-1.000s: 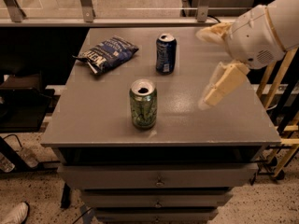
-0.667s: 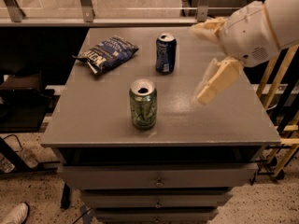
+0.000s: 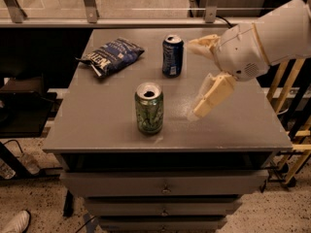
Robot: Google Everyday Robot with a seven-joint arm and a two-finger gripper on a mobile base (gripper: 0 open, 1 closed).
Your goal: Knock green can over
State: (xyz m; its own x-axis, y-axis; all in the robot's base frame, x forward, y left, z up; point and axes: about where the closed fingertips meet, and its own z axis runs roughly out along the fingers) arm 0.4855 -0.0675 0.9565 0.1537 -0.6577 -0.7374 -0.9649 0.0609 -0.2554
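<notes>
The green can point(image 3: 148, 108) stands upright near the front middle of the grey table point(image 3: 97, 125), with a mottled green body and an opened silver top. My gripper point(image 3: 193, 79) hangs over the table to the right of the can, apart from it. It is open, with one cream finger point(image 3: 204, 43) pointing left near the dark blue can and the other finger point(image 3: 212, 96) angled down toward the table top. Nothing is held.
A dark blue can point(image 3: 172, 56) stands upright behind the green can. A blue chip bag point(image 3: 112, 55) lies at the back left. Drawers point(image 3: 165, 184) sit below the table top. A wooden frame point(image 3: 291, 130) stands to the right.
My gripper has moved left across the table, closer to both cans. The green can, blue can and chip bag have not moved.
</notes>
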